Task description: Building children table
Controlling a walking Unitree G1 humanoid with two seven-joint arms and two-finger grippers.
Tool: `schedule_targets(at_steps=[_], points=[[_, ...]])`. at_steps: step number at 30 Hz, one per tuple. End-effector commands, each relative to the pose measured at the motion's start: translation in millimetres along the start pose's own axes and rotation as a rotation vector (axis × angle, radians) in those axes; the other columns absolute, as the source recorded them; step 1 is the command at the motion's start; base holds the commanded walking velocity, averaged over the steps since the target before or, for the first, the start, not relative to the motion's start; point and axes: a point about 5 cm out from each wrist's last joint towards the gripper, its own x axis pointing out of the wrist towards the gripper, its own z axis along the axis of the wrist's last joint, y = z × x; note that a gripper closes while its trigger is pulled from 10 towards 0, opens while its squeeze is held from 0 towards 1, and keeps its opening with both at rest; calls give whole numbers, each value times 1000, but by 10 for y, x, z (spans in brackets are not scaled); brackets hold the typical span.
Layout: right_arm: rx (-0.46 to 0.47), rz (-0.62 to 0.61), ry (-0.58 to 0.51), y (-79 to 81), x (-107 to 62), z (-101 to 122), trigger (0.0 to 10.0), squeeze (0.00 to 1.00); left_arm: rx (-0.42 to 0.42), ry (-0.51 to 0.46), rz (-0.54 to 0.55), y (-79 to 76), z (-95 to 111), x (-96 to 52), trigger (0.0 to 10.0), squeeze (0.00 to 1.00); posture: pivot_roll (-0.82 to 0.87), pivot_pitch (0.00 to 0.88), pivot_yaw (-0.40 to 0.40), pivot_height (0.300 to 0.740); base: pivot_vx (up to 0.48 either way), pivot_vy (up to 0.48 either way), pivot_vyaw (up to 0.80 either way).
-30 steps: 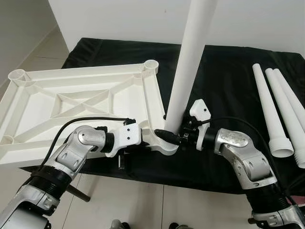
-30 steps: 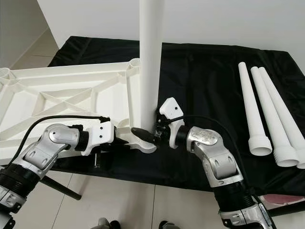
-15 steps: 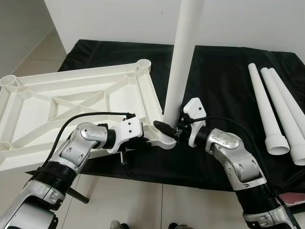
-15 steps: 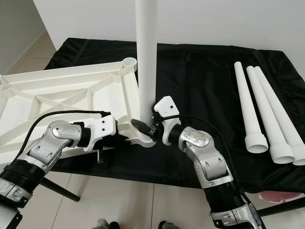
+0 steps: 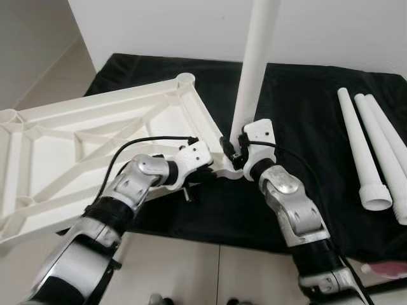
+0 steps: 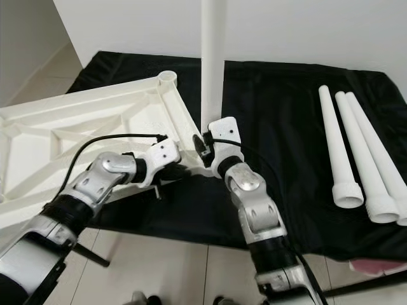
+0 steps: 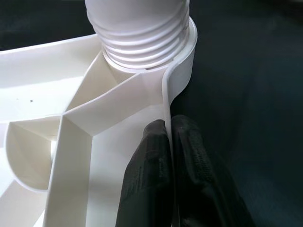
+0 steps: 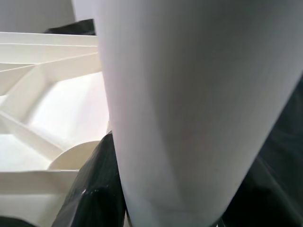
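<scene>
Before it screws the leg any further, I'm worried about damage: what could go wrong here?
1. The table top overhangs the black-covered table at the robot's side; twisting may slide it off, since the left gripper pinches only its thin rim.
2. The upright leg shows exposed threads at the corner socket; forcing it may cross-thread.
3. The right gripper holds the leg low, so it could tip.

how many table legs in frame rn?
4. One upright leg stands in the tabletop's corner socket, right pincer around it. Three loose legs lie side by side on the black cloth at the right.
</scene>
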Motion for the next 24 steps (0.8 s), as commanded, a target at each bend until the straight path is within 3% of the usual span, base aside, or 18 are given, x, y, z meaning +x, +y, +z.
schedule_targets(at_steps=[1,5,6,7,8,9,10,11,12,15,16,21,24], points=[[-39,-107,187,-54,-23,-372,0,0,66,-41,20,41,205,81,0,0,-32,163,48,740,0,0,0],[-24,-165,184,-40,4,-362,0,0,58,-40,45,65,238,138,0,0,-32,163,47,740,0,0,0],[-16,-172,175,-22,15,-348,2196,0,56,-43,48,66,253,160,0,0,-33,162,48,740,0,0,0],[-16,-172,175,-22,15,-348,2196,0,56,-43,48,66,253,160,0,0,-33,162,48,740,0,0,0],[-21,-163,152,-1,18,-317,10000,0,60,-51,38,56,266,172,0,0,-34,160,48,740,0,0,0],[-21,-163,152,-1,18,-317,10000,0,60,-51,38,56,266,172,0,0,-34,160,48,740,0,0,0],[-22,-143,123,25,15,-287,10000,106,67,-61,20,41,275,183,0,0,-34,158,48,740,0,0,0],[-22,-143,123,25,15,-287,10000,106,67,-61,20,41,275,183,0,0,-34,158,48,740,0,0,0],[-8,-127,108,31,8,-274,10000,1000,69,-65,12,35,275,182,0,0,-34,155,48,740,0,0,0],[14,-103,76,38,-2,-238,10000,1000,73,-70,-3,21,270,183,0,0,-34,155,48,740,0,0,0],[32,-71,53,51,-12,-203,10000,0,76,-72,-15,9,265,181,0,0,-33,152,48,740,0,0,0],[57,6,-14,70,-51,-99,10000,0,87,-79,-52,-26,249,167,0,0,-33,147,49,740,0,0,0],[49,88,-95,1,-137,35,10000,0,114,-88,-119,-82,205,94,0,0,-35,143,50,740,0,0,0]])
